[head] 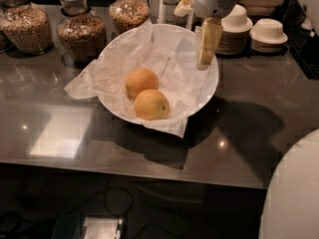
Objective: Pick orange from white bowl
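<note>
Two oranges (151,104) in white bowl (215,86), hand (205,59) above bowl's right side

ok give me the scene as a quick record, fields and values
surface: dark counter
bowl: white bowl mid-counter, lined with crumpled paper that spills over its left rim
contents: back orange and front orange, close together, left of the bowl's centre
gripper: gripper above the bowl's right side, pointing down, apart from both oranges, nothing in it
behind: jars of grain at back left; stacked bowls at back right
task state: no orange picked yet
</note>
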### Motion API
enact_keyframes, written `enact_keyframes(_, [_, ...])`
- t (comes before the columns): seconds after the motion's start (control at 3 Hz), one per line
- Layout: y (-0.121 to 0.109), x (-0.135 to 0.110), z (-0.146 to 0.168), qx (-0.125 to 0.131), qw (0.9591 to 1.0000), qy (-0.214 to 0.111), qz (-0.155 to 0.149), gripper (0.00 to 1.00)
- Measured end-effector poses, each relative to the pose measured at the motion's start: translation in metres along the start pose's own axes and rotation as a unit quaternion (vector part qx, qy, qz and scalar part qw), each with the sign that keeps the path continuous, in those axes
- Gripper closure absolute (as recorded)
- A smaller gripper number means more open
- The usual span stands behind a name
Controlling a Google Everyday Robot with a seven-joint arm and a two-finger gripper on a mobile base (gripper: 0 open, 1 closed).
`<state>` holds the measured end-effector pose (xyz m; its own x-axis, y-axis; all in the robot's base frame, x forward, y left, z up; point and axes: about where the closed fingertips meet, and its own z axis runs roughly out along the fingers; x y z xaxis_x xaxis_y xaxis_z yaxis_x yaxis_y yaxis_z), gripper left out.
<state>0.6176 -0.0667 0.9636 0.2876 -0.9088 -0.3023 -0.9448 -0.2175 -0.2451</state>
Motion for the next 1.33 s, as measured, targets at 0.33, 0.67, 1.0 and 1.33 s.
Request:
enact_keyframes(0.33, [0.023, -0.02, -0.003, 0.0, 0.9997, -0.018, -0.015, 0.0])
enact_keyframes(0.67, [0.086, -0.067, 0.037, -0.079, 0.991, -0.108, -0.008, 0.0])
enact_keyframes(1.0, [0.103, -0.083, 0.051, -0.113, 0.9813, -0.156, 0.0, 0.0])
enact_keyframes(1.33, [0.103, -0.086, 0.05, -0.112, 0.9806, -0.16, 0.0, 0.0])
